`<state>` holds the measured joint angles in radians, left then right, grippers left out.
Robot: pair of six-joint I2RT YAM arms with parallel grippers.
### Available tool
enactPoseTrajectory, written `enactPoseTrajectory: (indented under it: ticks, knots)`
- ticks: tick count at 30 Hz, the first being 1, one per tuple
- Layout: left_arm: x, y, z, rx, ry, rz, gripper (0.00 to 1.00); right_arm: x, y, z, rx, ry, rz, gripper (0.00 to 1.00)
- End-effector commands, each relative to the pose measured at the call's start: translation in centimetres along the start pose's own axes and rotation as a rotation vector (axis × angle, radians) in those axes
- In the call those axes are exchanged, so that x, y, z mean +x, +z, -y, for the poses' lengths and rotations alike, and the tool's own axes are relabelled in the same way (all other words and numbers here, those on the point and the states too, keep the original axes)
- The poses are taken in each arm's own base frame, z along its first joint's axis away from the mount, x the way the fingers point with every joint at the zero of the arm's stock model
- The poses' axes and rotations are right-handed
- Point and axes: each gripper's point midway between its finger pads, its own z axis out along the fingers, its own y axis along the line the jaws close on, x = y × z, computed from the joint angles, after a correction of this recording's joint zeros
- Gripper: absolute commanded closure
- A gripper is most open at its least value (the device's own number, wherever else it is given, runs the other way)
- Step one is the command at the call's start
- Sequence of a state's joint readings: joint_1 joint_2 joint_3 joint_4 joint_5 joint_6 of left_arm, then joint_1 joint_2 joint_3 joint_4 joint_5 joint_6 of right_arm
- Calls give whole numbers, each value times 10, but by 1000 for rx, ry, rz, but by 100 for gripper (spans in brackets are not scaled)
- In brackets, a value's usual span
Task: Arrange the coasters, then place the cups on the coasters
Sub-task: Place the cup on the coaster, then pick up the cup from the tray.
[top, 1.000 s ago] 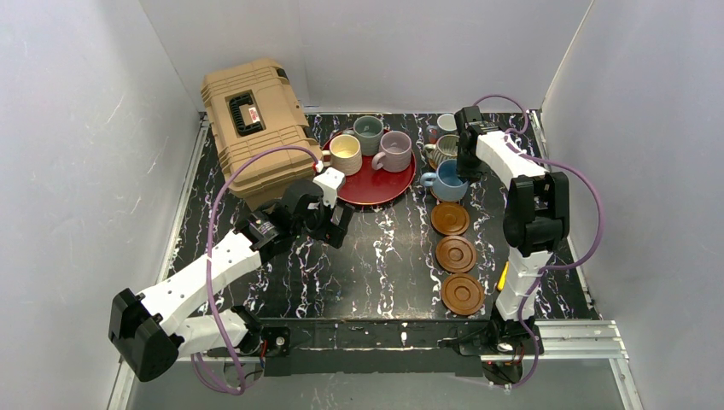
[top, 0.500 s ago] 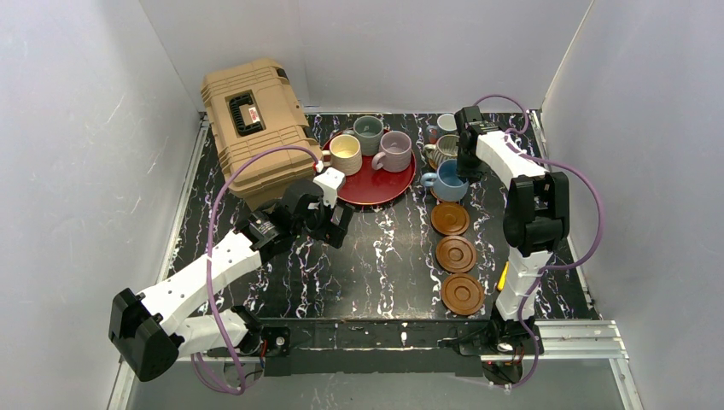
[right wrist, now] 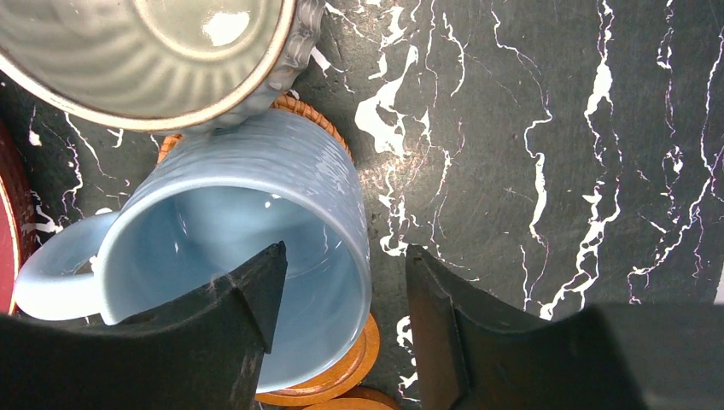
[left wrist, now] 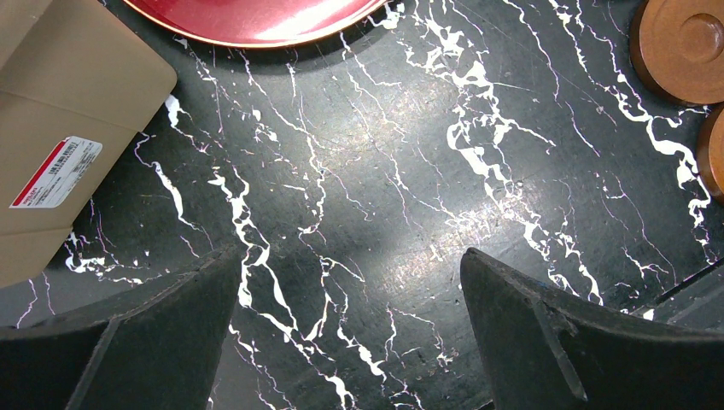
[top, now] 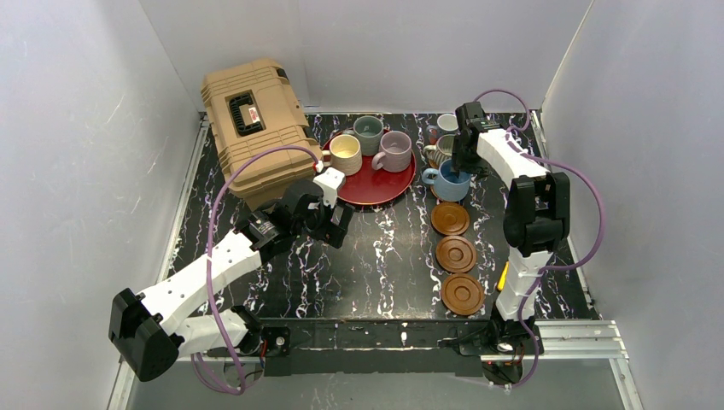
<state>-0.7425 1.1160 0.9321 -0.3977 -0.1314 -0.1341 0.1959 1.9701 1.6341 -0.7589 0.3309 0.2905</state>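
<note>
Near right desk (top: 376, 256) edge: three brown coasters (top: 455, 254) in a column, bare.
Mid-desk: left claw (left wrist: 350, 342), spread wide, empty.
Farther along the right edge: blue cup (right wrist: 239, 248) seated on an orange coaster (right wrist: 329, 384). The right claw (right wrist: 341, 273) is parted astride its wall, gripping nothing.
Step judged: releasing this cup. Next: lift clear.
Coaster under the grey cup (right wrist: 145, 51): mostly hidden.

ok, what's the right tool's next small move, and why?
Probably lift the right tool straight up. Its jaws stand apart astride the rim of the blue mug, one inside, one outside, and the mug sits on its orange coaster, so the placement looks done.
</note>
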Motion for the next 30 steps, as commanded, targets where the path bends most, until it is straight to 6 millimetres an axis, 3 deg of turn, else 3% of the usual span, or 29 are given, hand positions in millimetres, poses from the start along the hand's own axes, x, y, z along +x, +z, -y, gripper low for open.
enactPoseTrajectory:
  ticks: [1,16,30]
  knots:
    - [-15,-10,-1,-1,-6,38,1,-27,-23,4,-11,30,89,38]
    - [-15,-11,-1,-3,-5,41,1,-22,-19,-2,-46,13,77,73]
    - [-15,-10,-1,-3,-2,36,1,-24,-18,0,-35,-29,87,91]
